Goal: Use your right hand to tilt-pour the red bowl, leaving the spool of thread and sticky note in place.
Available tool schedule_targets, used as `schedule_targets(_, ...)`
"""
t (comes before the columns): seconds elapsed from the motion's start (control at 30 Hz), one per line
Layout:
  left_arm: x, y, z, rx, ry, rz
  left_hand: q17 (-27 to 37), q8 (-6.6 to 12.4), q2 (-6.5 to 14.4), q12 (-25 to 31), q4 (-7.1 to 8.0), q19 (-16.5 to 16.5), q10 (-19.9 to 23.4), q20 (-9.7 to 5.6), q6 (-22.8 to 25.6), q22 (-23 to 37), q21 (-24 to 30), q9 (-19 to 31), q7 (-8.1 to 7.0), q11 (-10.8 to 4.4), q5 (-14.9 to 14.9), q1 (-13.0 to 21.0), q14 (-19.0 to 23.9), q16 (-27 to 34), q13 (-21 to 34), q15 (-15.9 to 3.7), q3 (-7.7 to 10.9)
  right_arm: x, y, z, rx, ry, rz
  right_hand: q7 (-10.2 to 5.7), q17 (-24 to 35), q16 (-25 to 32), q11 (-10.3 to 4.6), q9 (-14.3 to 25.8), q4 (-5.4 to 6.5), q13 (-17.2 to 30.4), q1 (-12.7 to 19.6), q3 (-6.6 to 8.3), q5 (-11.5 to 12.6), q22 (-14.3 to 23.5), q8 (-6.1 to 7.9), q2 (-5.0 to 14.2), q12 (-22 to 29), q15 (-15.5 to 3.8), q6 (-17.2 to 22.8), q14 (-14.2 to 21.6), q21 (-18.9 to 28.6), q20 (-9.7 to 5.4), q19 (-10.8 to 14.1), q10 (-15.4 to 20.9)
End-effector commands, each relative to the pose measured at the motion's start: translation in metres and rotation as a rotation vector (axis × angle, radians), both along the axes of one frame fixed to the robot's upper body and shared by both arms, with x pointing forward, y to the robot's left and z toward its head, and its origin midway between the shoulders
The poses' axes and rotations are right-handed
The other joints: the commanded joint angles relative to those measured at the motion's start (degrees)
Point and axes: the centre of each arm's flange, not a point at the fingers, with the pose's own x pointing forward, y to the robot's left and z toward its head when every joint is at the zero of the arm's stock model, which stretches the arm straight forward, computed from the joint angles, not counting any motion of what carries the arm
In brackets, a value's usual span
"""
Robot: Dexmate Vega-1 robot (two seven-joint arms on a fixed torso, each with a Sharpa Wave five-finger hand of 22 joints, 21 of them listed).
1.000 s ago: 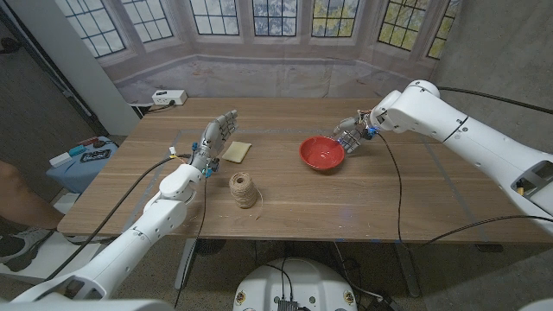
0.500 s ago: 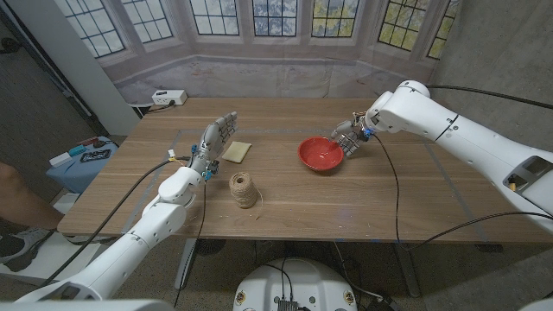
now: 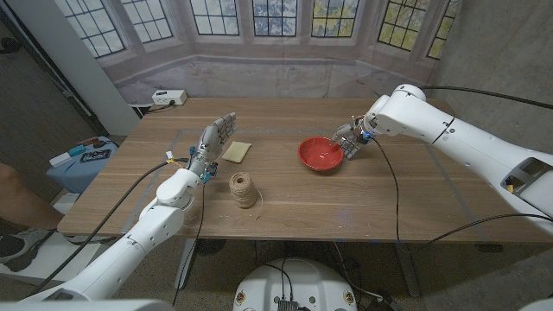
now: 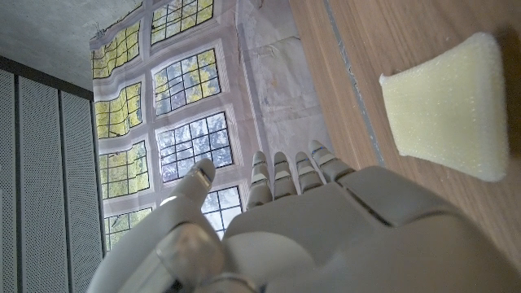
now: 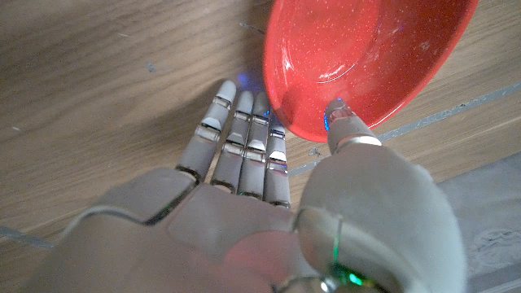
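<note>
The red bowl [image 3: 321,154] sits on the desk [image 3: 363,203] toward its far right part, well in from the right edge. The right hand [image 3: 351,139] is at the bowl's right rim: in the right wrist view the thumb tip [image 5: 339,114] is inside the bowl [image 5: 366,57] at its rim while the fingers [image 5: 244,130] reach under its outer wall, so the hand is around the bowl's edge, not yet closed on it. The bowl sits level on the wood.

The spool of thread [image 3: 244,189] stands upright near the middle of the desk, toward the near edge. The yellow sticky note [image 3: 237,151] lies flat farther back, just beside the left hand [image 3: 214,138]. That hand stands upright over the desk's left part, fingers straight, close together and pointing up, holding nothing; in the left wrist view its fingers [image 4: 289,175] reach past the sticky note [image 4: 446,102] without touching it
</note>
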Motion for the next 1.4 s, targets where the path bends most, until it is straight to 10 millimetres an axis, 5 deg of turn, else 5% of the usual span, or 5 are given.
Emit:
schedule_targets(0.03,-0.003,0.003,-0.001,-0.003,-0.003,0.007,0.22,0.2,0.01,-0.23,-0.14,0.41,0.44,0.38,0.56,0.31,-0.31,0.07,0.14,0.15,0.34,0.87,-0.01,0.23,0.21,0.39,0.01,0.007,0.006,-0.001,-0.036,-0.004,-0.02,-0.15,0.74,0.9,-0.69,0.33,0.08,0.86,1.28,-0.43,0.16,0.35,0.3,0.09,1.32,-0.34,1.25,1.37,0.56,-0.26,0.75,1.52)
schedule_targets(0.63,0.007,-0.001,0.004,0.006,-0.008,-0.014,0.22,0.07,-0.01,-0.31,-0.27,0.48,0.6,0.4,0.74,0.32,-0.4,0.11,0.06,0.19,0.36,1.14,0.06,0.2,0.24,0.34,-0.11,0.013,0.007,-0.008,-0.069,-0.013,-0.067,-1.38,3.82,4.17,-3.16,1.16,0.02,4.29,4.86,-2.0,0.26,0.54,0.82,0.6,5.89,-2.82,5.32,5.17,1.3,-1.81,3.11,4.53)
schedule_targets(1.4,0.007,-0.001,0.001,0.002,-0.001,-0.012,0.21,0.05,0.02,-0.28,-0.44,0.67,1.07,0.5,1.14,0.33,-0.45,0.16,-0.23,0.27,0.39,1.48,0.2,0.19,0.28,0.37,-0.22,0.015,0.01,-0.026,-0.1,-0.066,-0.114,-5.84,10.18,11.05,-8.26,3.39,0.14,11.71,11.12,-4.14,0.24,0.87,3.48,2.13,15.88,-8.75,15.06,13.89,3.28,-5.65,7.98,11.96)
